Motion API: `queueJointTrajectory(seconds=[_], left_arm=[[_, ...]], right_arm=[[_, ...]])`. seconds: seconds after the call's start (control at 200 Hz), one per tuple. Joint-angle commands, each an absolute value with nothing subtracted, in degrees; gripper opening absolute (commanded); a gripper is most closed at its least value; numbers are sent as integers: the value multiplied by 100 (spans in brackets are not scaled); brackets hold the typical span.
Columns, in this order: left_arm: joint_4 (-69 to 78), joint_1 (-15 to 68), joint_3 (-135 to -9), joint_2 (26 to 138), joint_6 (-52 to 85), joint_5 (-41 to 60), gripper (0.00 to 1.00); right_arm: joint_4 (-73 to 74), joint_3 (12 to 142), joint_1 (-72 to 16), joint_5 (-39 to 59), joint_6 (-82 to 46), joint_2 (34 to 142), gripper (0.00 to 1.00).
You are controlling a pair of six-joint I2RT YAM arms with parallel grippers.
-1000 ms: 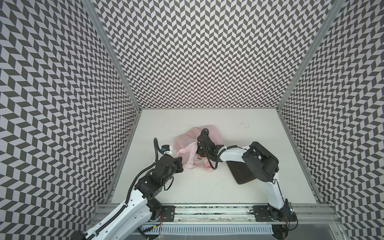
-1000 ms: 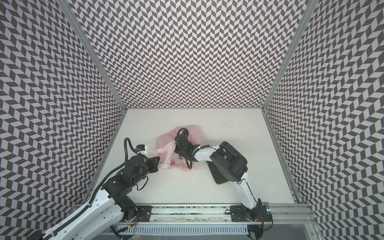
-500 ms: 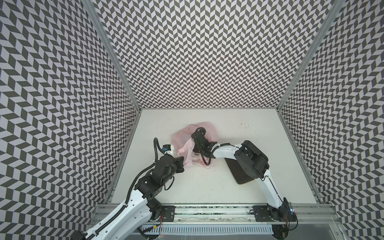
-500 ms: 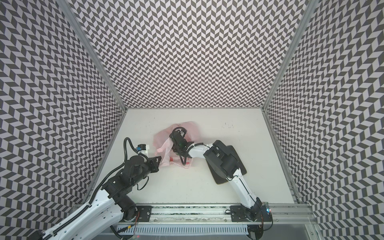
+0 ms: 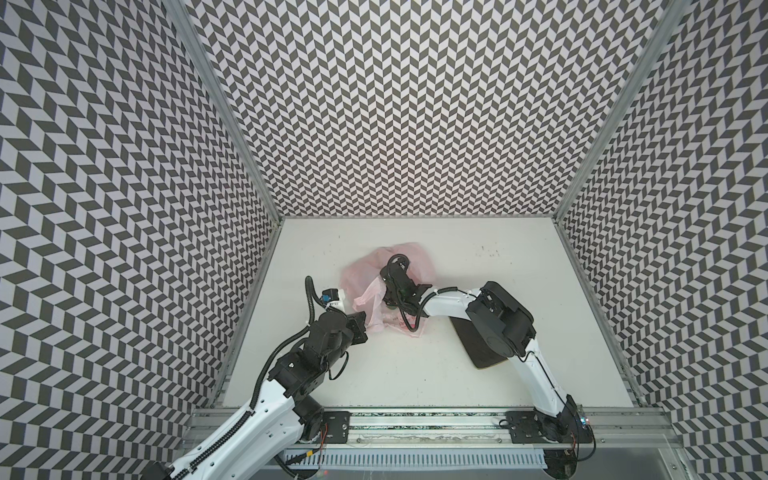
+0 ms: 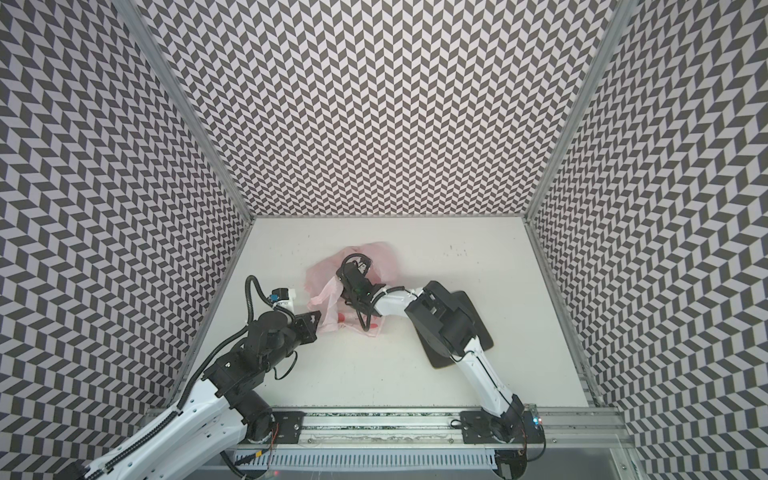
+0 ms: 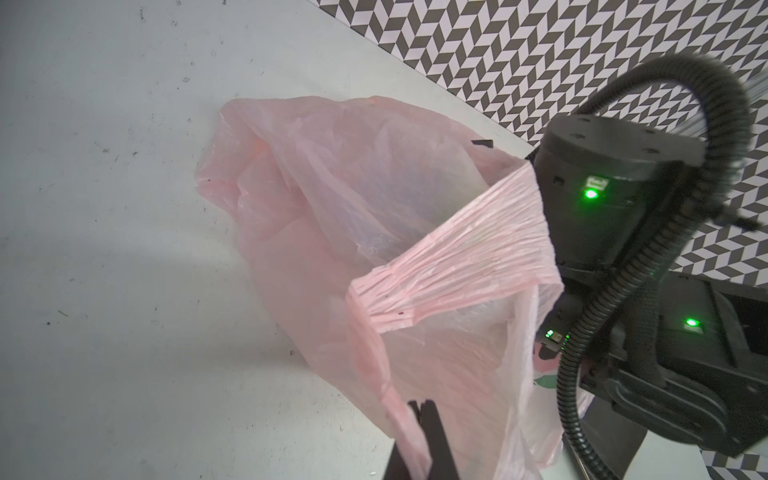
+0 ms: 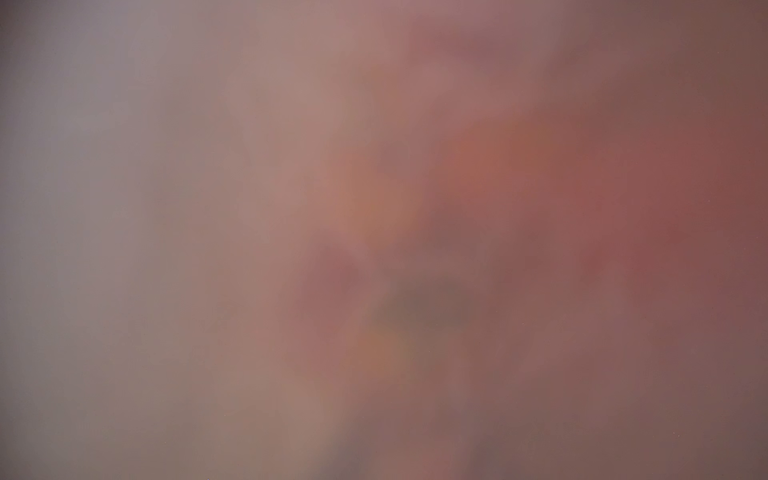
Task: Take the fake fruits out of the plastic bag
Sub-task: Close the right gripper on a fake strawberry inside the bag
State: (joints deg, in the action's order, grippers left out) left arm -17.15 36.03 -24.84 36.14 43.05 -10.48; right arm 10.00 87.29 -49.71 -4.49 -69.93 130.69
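The pale-pink plastic bag [image 5: 411, 259] [image 6: 380, 257] [image 7: 353, 187] lies crumpled at mid-table. My left gripper [image 7: 422, 405] [image 5: 365, 328] [image 6: 318, 324] is shut on one twisted handle and holds the mouth up. My right arm's wrist [image 5: 399, 286] [image 6: 357, 286] [image 7: 602, 199] reaches into the mouth, and the film hides its fingers. The right wrist view is only a pink blur with orange and red patches. No fake fruit shows clearly. A red patch [image 6: 340, 318] shows through the film; I cannot tell fruit from print.
A dark brown rounded board [image 5: 478, 345] [image 6: 473, 316] lies flat under the right arm's elbow. Patterned walls close the table on three sides, and a metal rail [image 5: 415, 419] runs along the front edge.
The right arm has shifted a little to the left, its wrist farther into the bag's mouth. The left arm and its hold on the handle are unchanged.
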Motion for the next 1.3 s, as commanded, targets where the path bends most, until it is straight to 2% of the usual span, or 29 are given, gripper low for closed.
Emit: queueJointTrajectory(seconds=[0.0,0.311,0.636,0.761,1.027,1.292], left_arm=[[-1574,3644,-2438,3660,4564,-1379,0],[-1551,3641,-2549,3768,4729,-1673,0],[-1374,3645,-2602,3844,4712,-1783,0],[-1341,3647,-2592,3828,4667,-1632,0],[-1406,3645,-2591,3685,4544,-1456,0],[-1672,3648,-2593,3573,4621,-1284,0]], right_arm=[[1097,8358,-4992,-538,-6780,12623,32],[1275,7093,-4988,-504,-6038,11495,32],[1254,6355,-4966,-458,-5281,10754,32],[1336,6545,-4939,-324,-5464,10945,39],[1395,7506,-4937,-11,-6151,11957,61],[1387,8422,-4939,-21,-6749,12730,72]])
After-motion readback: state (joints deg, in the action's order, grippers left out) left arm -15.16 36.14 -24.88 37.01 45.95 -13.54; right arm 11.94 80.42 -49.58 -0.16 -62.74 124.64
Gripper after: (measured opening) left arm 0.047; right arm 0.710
